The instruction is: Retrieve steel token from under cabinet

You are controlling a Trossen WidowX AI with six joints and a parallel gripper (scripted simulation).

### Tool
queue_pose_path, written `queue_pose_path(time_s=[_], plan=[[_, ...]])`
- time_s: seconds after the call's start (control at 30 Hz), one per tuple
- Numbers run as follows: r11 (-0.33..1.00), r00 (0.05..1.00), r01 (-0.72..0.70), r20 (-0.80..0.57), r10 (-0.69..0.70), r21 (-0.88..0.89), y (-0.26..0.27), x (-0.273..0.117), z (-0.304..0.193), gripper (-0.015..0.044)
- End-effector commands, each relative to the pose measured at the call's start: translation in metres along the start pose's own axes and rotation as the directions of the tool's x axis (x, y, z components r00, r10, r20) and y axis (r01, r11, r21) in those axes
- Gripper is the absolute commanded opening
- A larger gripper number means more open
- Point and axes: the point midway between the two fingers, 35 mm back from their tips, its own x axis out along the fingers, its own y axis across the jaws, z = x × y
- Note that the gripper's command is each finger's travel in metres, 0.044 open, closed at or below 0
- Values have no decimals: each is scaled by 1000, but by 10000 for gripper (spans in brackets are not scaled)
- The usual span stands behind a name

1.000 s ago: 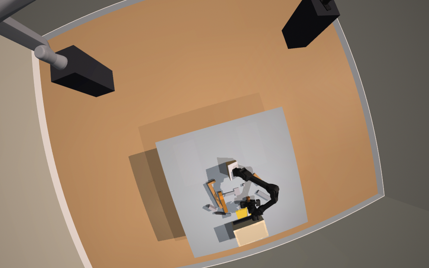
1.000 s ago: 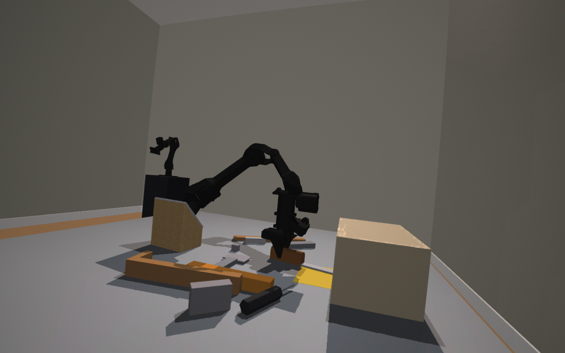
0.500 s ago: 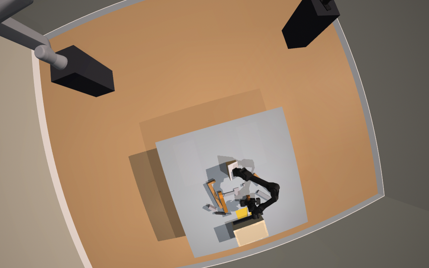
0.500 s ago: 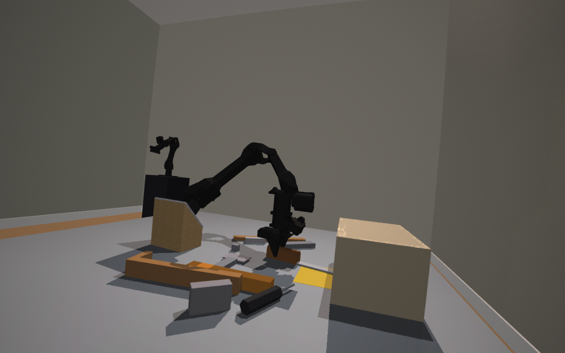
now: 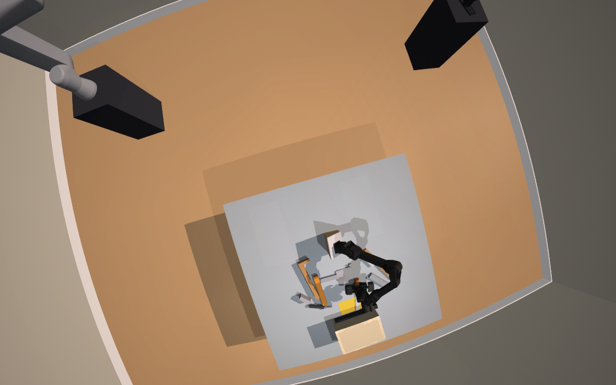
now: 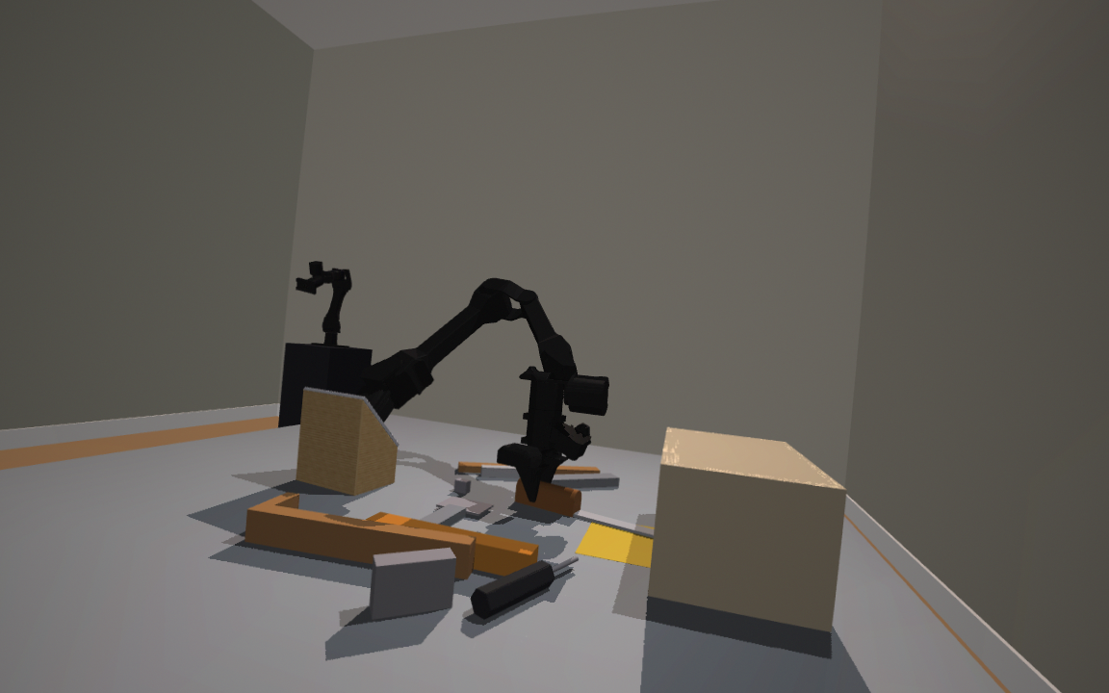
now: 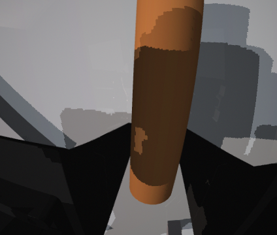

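My gripper [image 5: 357, 285] [image 6: 536, 495] [image 7: 156, 132] is shut on the orange-brown round handle [image 6: 562, 499] [image 7: 164, 81] of a tool, low over the table. The tool's thin pale shaft [image 6: 614, 523] runs from the handle toward the cabinet, past the yellow marked area; its far end is hidden. The marked area [image 5: 346, 306] [image 6: 604, 544] lies flat in front of the cabinet, partly in shadow. The cabinet [image 5: 360, 336] [image 6: 743, 534] is a tan box with dark vent slots [image 5: 348, 317] at its foot on the front side. I cannot make out the steel token in any view.
A black screwdriver-like tool [image 5: 317, 306] [image 6: 513, 589], a grey block [image 5: 303, 298] [image 6: 412, 584] and orange bars [image 5: 320, 293] [image 6: 351, 538] lie left of the marked area in the top view. A grey T-shaped piece [image 5: 339, 275] and a wedge-shaped box [image 6: 330, 444] are farther from the cabinet.
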Motion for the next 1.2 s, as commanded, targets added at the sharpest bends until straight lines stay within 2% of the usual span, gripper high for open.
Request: queue_pose_path(time_s=[0.0,1.17], plan=[[1000,1000,1,-4,-1,8,-1,1,-6,0],[1000,1000,1,-6,-1,10,2,1,-47,0]])
